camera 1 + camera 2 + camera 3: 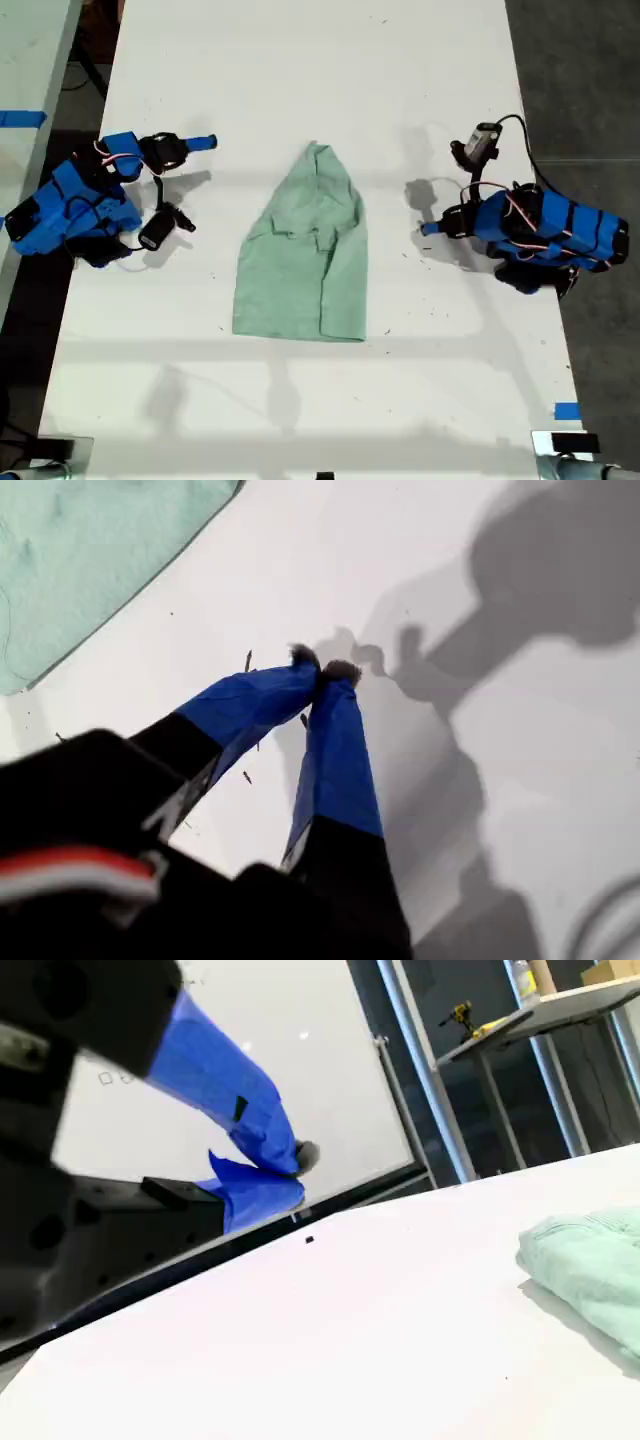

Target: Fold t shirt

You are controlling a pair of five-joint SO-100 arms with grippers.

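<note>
The pale mint-green t shirt (300,255) lies wrinkled on the middle of the white table (300,70), its pointed end toward the far edge and its straight hem toward the near edge. My first gripper (430,228) rests low at the exterior view's right, shut on nothing and apart from the cloth. Its wrist view shows the blue-taped fingertips (340,672) touching, with a corner of the t shirt (80,560) beyond them. My second gripper (203,142) sits at the exterior view's left, shut and empty. In its wrist view, my second gripper (298,1168) is well apart from the t shirt (590,1260).
Blue tape marks (566,411) sit near the table's front corner at the exterior view's right. Another pale table with blue tape (20,118) stands at the exterior view's left. A whiteboard (300,1060) and a workbench (540,1020) stand beyond the far edge.
</note>
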